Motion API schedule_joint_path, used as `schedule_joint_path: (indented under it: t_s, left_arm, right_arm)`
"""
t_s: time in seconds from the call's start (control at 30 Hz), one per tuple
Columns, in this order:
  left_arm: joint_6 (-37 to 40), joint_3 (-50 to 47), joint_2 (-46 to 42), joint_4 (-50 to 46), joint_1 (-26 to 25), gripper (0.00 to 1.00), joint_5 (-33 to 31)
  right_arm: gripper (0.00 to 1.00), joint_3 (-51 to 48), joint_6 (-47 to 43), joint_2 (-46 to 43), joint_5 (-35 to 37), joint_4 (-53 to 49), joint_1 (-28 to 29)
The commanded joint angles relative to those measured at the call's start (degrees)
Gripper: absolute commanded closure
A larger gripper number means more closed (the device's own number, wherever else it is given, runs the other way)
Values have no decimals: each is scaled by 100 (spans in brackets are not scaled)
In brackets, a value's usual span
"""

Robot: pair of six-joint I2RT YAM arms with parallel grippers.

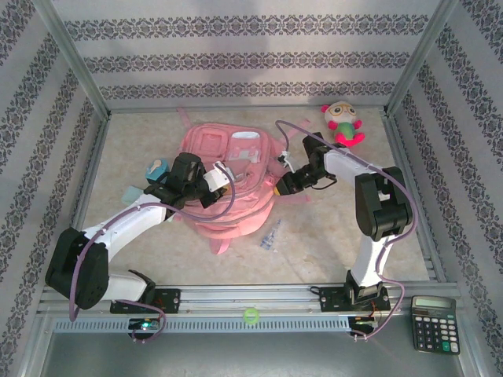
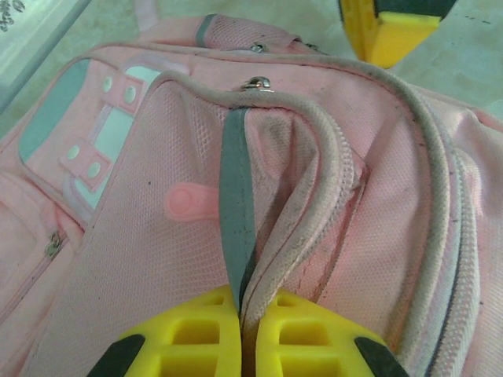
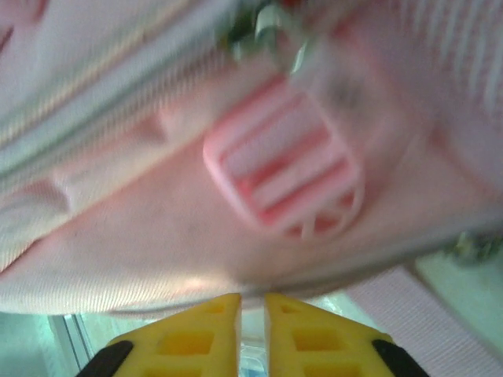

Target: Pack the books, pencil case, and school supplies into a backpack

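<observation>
The pink backpack (image 1: 236,157) lies flat in the middle of the table. My left gripper (image 1: 222,177) is on its top, shut on the piped edge of the backpack's opening (image 2: 271,259) beside a grey strip (image 2: 236,196). My right gripper (image 1: 278,187) is at the backpack's right edge, its fingers (image 3: 212,330) a narrow gap apart with nothing between them, just under a pink buckle (image 3: 287,181). School supplies lie loose: a clear packet (image 1: 271,234) in front of the backpack and teal pieces (image 1: 155,169) to its left. The books and pencil case are out of view.
A pink-and-green plush toy (image 1: 342,123) sits at the back right. A black calculator (image 1: 434,322) lies outside the frame at the near right. Patterned walls and metal posts close in the table on three sides.
</observation>
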Motion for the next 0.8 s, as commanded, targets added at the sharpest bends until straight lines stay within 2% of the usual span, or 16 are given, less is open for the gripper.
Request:
schedule_joint_path:
  t_s: [0.0,0.13,0.3,0.43,0.63,0.77]
  left_arm:
    - [-179,82,-171,461,73,100,-230]
    - [-118,14,-233,516,73,100,118]
    - [205,-232,-366,648,71,100,814]
    - [415,-395,-415,747,74,100,1288]
    - [771,-481,-417,674,81,100,1676]
    - [920,-521,-452,687,86,100,1849]
  right_arm:
    - [86,-136,158,-285,-227,365,-75]
    - [75,-71,163,-354,199,568,-92]
    - [53,215,-293,-364,649,718,-98]
    - [48,703,-1312,-93,939,370,33]
    - [45,1119,-3465,294,988,-619,305]
    - [44,1177,-4031,457,1049,-762,414]
